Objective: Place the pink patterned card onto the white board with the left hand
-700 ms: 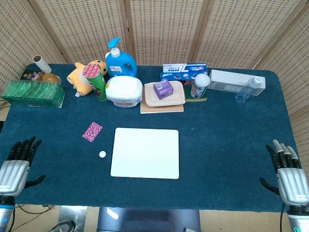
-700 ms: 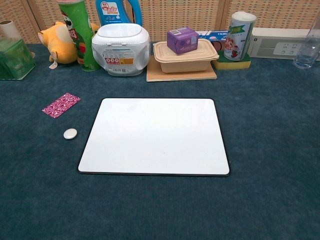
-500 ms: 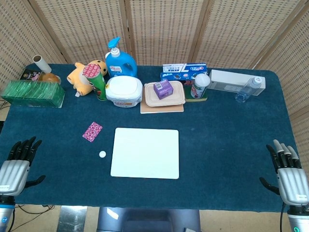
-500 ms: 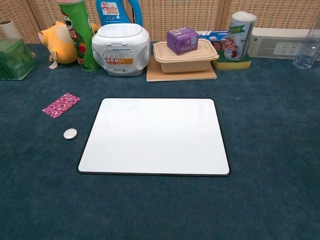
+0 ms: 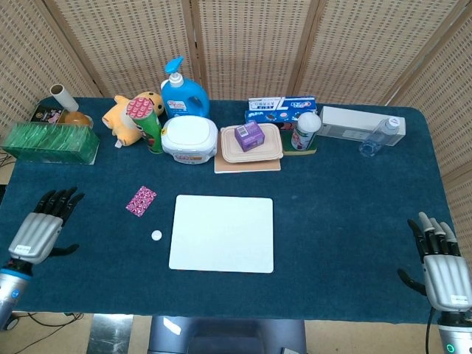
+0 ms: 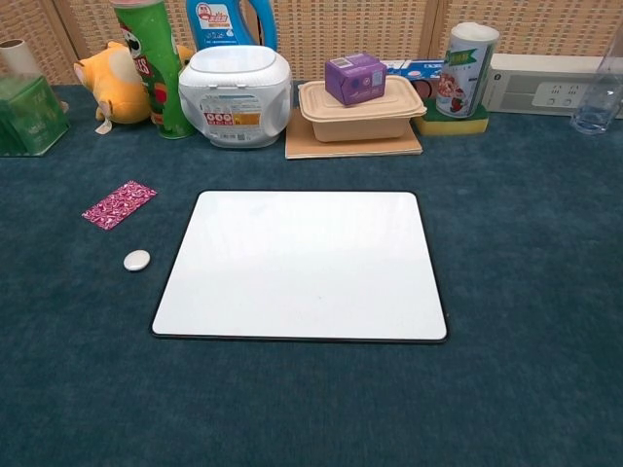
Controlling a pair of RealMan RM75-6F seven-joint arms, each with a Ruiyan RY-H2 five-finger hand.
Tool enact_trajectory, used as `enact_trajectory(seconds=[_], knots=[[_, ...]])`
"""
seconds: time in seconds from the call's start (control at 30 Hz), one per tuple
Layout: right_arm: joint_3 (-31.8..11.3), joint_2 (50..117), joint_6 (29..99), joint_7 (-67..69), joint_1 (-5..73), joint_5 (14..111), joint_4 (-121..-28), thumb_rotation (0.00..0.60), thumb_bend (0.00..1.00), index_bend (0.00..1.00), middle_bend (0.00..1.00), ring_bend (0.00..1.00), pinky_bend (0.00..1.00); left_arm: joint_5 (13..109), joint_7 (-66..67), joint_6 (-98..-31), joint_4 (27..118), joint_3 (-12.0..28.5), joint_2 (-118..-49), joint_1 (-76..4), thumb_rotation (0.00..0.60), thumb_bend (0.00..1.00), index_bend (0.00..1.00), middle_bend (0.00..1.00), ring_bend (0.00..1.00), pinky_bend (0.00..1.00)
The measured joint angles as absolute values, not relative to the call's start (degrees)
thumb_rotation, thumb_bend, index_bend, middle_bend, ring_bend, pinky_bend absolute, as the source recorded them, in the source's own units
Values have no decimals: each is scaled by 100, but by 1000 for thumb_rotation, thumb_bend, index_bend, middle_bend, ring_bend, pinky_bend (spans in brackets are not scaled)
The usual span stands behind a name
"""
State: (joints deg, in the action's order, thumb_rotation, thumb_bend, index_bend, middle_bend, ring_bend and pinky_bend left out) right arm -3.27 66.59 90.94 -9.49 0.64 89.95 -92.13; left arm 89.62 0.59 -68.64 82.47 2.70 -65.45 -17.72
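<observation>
I see the pink patterned card (image 5: 141, 200) flat on the blue carpeted surface (image 5: 339, 199), just left of the white rectangular board (image 5: 222, 233) and not touching it, a small white disc (image 5: 156, 235) nearby. My left hand (image 5: 40, 227) and right hand (image 5: 442, 267) hover empty at the near corners, fingers spread. A purple carton (image 5: 248, 136) sits atop the lidded beige food box (image 5: 251, 144).

- I see a pink patterned card (image 5: 141, 200) with white swirls.
- My white board (image 5: 222, 233) is black-edged.
- The table (image 5: 354, 214) cloth is dark teal.
</observation>
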Motion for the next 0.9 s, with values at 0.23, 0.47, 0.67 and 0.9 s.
enact_trajectory(seconds=[0.23,0.47,0.67,0.9], knots=[[-396,6782,9158,-1183,54,8909,-9163,600,209,29,0,0,0,8971,-182,-5544,7435,465,-6901,-2834,600,91,0,0,0,0],[-524,6879,9017,-1380,127,8644,-9069,600,209,29,0,0,0,8661,52,-4603,7224,556,-7232,-3504,600,90,0,0,0,0],[-618,6928,8972,-1433,186,8527,-9002,600,209,29,0,0,0,8339,51,-4007,7047,582,-7445,-3865,600,88,0,0,0,0],[-693,6936,8990,-1360,197,8421,-8938,600,209,29,0,0,0,8061,226,-3487,6987,566,-7550,-4247,600,86,0,0,0,0]])
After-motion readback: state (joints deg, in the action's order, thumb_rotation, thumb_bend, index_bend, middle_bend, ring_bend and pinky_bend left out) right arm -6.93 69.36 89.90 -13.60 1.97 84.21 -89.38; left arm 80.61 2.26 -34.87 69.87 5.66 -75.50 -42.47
